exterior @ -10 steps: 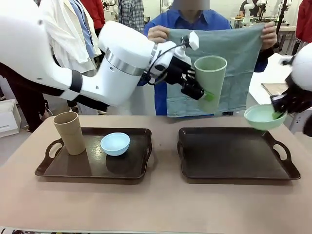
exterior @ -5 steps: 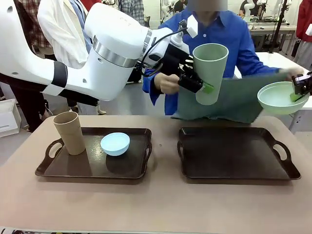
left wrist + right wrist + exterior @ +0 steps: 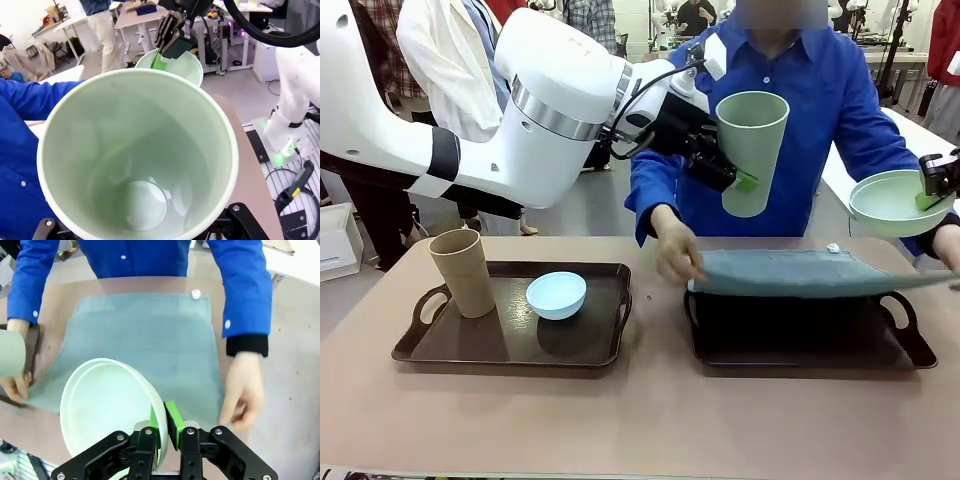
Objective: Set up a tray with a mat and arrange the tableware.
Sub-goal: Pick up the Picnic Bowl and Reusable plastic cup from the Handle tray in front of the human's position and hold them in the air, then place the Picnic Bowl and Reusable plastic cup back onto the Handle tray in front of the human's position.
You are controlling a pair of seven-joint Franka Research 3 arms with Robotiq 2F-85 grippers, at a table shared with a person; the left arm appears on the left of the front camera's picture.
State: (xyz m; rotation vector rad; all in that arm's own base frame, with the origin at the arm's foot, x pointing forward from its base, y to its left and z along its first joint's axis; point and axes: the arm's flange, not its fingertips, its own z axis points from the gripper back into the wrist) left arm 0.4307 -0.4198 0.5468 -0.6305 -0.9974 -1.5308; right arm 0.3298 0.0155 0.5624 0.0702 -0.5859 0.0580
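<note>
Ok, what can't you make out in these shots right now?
Front view: much of the floor of the right-hand dark plastic tray, hidden under the grey-green cloth mat that the person holds over it.
Left wrist view: the left tool's fingers, blocked by the tall pale green cup it holds.
Front view: most of the right tool, cut off by the right edge beside the pale green round bowl.

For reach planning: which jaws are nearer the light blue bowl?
Left. The left jaws, holding the pale green cup, hang above and right of the light blue bowl; the right jaws, pinching the pale green bowl, are far right.
</note>
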